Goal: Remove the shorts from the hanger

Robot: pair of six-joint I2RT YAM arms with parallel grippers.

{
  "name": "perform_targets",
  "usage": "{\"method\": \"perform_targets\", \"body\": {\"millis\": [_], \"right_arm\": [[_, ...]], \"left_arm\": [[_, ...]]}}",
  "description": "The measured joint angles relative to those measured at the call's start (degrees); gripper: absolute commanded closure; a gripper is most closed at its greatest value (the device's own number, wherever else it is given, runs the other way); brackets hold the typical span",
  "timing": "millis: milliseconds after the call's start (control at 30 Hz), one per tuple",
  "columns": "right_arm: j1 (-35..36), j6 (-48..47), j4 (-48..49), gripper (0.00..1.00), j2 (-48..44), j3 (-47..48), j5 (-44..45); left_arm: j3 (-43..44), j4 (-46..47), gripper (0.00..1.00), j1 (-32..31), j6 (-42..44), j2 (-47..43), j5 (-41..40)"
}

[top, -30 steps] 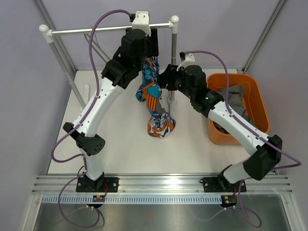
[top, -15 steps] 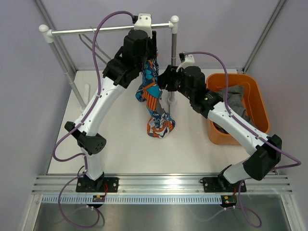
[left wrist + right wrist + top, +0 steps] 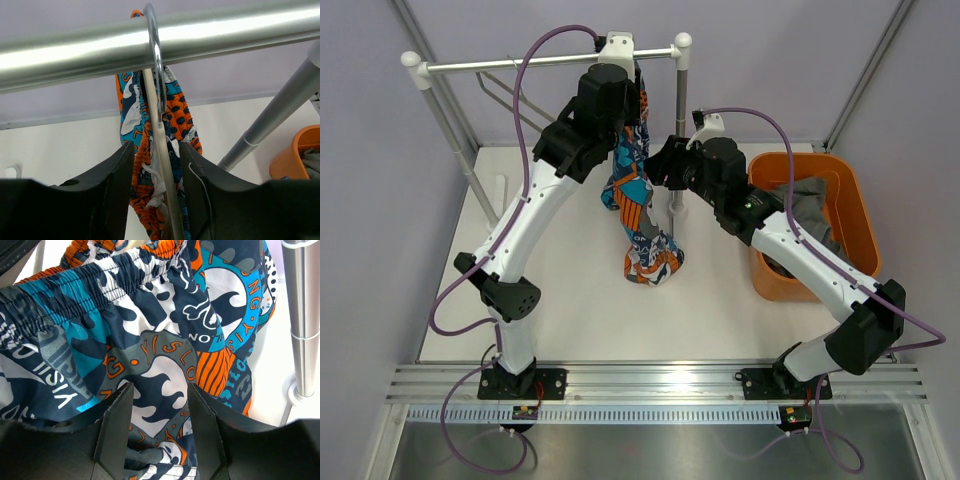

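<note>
The shorts (image 3: 638,200) hang from the rack rail (image 3: 540,62), their lower end bunched on the table. In the left wrist view the hanger's wire hook (image 3: 155,55) sits over the rail. The cream hanger (image 3: 162,165) runs down between my left fingers, with the shorts' waistband (image 3: 177,107) bunched beside it. My left gripper (image 3: 628,98) (image 3: 156,150) is closing on the hanger and that cloth, just under the rail. My right gripper (image 3: 660,165) (image 3: 160,400) is open, its fingers at the printed cloth (image 3: 165,340) halfway down the shorts.
The rack's upright post (image 3: 680,130) stands right behind the shorts, close to my right gripper, and shows in the right wrist view (image 3: 305,315). An orange bin (image 3: 805,157) with grey clothing (image 3: 810,205) sits at the right. A slanted rack leg (image 3: 450,130) stands at the left.
My left gripper has moved down a little, and the shorts have barely changed. My right gripper has barely moved.
</note>
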Motion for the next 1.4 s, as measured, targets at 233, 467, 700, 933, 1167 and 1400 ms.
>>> {"method": "perform_targets", "body": {"millis": [233,467,700,933,1167,1400], "right_arm": [[0.0,0.0,0.0,0.44,0.0,0.0,0.0],[0.0,0.0,0.0,0.44,0.1,0.0,-0.1],[0.0,-0.1,-0.1,0.44,0.1,0.0,-0.1],[0.0,-1.0,-0.5,0.42,0.0,0.0,0.5],[0.0,-2.5,-1.8,0.41,-2.3,0.0,2.2],[0.0,-4.2,-3.5,0.4,-8.0,0.0,4.8]], "left_arm": [[0.0,-0.3,0.65,0.0,0.0,0.0,-0.7],[0.0,-0.5,1.0,0.1,0.5,0.0,-1.9],[-0.1,-0.6,1.0,0.4,2.9,-0.2,-1.7],[-0.5,-1.2,1.0,0.4,5.5,-2.8,0.5],[-2.5,-3.0,1.0,0.4,6.1,-8.6,3.4],[-16.7,-3.7,1.0,0.5,4.9,-17.8,7.8]]}}
